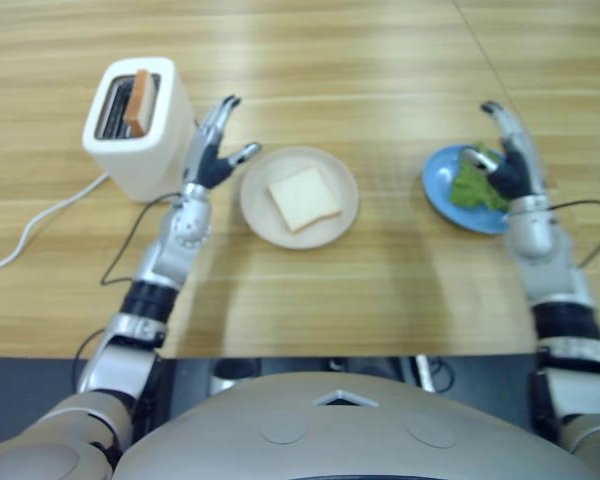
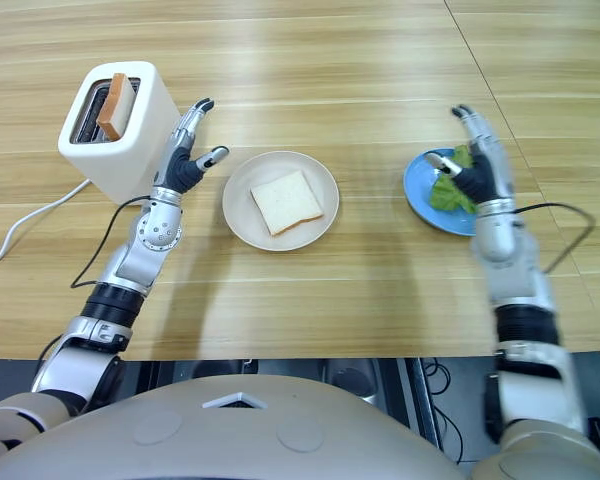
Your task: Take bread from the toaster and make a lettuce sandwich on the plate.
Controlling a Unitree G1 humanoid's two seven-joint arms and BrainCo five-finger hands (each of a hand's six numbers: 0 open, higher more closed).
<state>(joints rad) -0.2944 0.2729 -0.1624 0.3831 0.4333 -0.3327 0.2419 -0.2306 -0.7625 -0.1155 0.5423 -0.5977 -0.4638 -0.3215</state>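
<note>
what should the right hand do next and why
Probably lower the right hand and close its fingers on the lettuce. The hand is above the blue plate with fingers spread, holding nothing; one bread slice already lies on the beige plate, so lettuce looks like the next layer. A second slice sits in the toaster.

A white toaster (image 2: 130, 145) stands at the left of the tabletop (image 2: 380, 60), with one browned toast slice (image 2: 115, 104) sticking upright from a slot. To its right, a round beige plate (image 2: 242, 228) carries a white bread slice (image 2: 286, 201) lying flat. Farther right, green lettuce (image 2: 446, 192) lies on a blue plate (image 2: 418, 195).
</note>
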